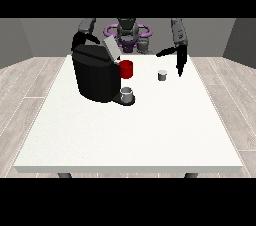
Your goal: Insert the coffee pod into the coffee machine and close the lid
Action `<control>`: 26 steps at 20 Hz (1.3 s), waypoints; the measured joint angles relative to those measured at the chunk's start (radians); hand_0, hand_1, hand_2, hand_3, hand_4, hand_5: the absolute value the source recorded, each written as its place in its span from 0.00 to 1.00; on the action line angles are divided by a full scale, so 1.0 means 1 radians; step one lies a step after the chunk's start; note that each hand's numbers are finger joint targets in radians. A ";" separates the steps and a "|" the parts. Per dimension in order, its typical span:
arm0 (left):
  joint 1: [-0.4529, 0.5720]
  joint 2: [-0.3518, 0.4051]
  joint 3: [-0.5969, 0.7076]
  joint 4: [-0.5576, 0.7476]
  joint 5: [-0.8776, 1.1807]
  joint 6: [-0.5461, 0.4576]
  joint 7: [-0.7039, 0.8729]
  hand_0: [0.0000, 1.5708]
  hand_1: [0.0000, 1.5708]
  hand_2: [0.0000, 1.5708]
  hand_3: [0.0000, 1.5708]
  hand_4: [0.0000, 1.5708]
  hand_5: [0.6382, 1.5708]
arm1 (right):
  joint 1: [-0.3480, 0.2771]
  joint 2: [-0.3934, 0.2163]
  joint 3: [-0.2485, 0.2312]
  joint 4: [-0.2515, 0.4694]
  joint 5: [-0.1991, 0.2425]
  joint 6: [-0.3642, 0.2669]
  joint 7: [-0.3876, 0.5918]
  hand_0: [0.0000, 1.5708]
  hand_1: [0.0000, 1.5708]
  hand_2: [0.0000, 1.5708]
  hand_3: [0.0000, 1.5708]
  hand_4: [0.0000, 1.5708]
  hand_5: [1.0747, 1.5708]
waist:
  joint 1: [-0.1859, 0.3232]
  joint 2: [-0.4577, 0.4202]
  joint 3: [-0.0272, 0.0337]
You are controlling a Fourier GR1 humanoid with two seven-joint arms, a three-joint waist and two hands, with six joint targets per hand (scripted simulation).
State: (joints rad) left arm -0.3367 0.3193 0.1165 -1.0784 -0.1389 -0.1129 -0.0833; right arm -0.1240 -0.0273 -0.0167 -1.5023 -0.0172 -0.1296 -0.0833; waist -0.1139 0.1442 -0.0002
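Current step, as I judge it: approach to the coffee pod [162,75]; pick-up has not begun. The pod, a small grey cylinder, stands upright on the white counter [125,140], right of centre in the frame and well apart from the coffee machine [96,76].

The hand at the view's right [180,64] hangs just to the right of the pod and slightly above it, fingers pointing down and extended, not closed on anything. It holds nothing. I see no contact between this hand and the pod.

The hand at the view's left [80,40] sits at the upper left, behind the top of the machine. I cannot tell how it is set from here.

The machine is a black body left of centre. Its lid [111,49] is tilted up and open (a pale panel angled toward the upper left). The inside of the pod holder under the lid is not visible to me, so I cannot say whether it holds anything.

Containers: the machine's red pod holder is fixed to its right side; its contents are not visible. A small grey cup [127,95] sits on the machine's tray at its lower right; contents likewise not visible.

Next move calls for shifting the right-side hand toward frame left until it is over the pod, lowering, and closing around it before carrying it to the open lid.
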 measured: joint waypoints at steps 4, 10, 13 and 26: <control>-0.032 -0.003 -0.027 0.054 -0.053 0.012 0.005 0.00 0.00 0.07 0.00 0.00 1.00 | -0.032 -0.011 -0.021 0.049 -0.001 -0.004 0.008 0.00 0.00 0.00 0.00 0.27 1.00 | 0.012 0.010 0.0001; -0.066 -0.009 -0.062 0.141 -0.138 0.032 -0.022 0.28 0.28 0.39 0.19 0.00 1.00 | -0.066 -0.024 -0.039 0.116 0.017 -0.019 0.015 0.00 0.00 0.00 0.00 0.26 1.00 | 0.024 0.001 0.0000; -0.095 -0.002 -0.056 0.200 -0.158 0.024 -0.007 0.51 0.51 0.54 0.32 0.00 1.00 | -0.064 -0.008 -0.016 0.125 0.037 -0.045 0.029 0.00 0.00 0.00 0.00 0.27 1.00 | 0.020 -0.015 0.0000; -0.141 0.019 -0.108 0.352 -0.346 0.140 -0.069 0.44 0.44 0.53 0.38 0.00 1.00 | -0.061 -0.002 -0.006 0.138 0.040 -0.036 0.025 0.00 0.00 0.00 0.00 0.31 1.00 | -0.010 -0.008 0.0012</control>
State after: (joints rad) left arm -0.4781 0.3384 0.0082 -0.7263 -0.4845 0.0268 -0.1520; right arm -0.1849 -0.0297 -0.0229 -1.3644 0.0232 -0.1659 -0.0584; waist -0.1241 0.1366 0.0010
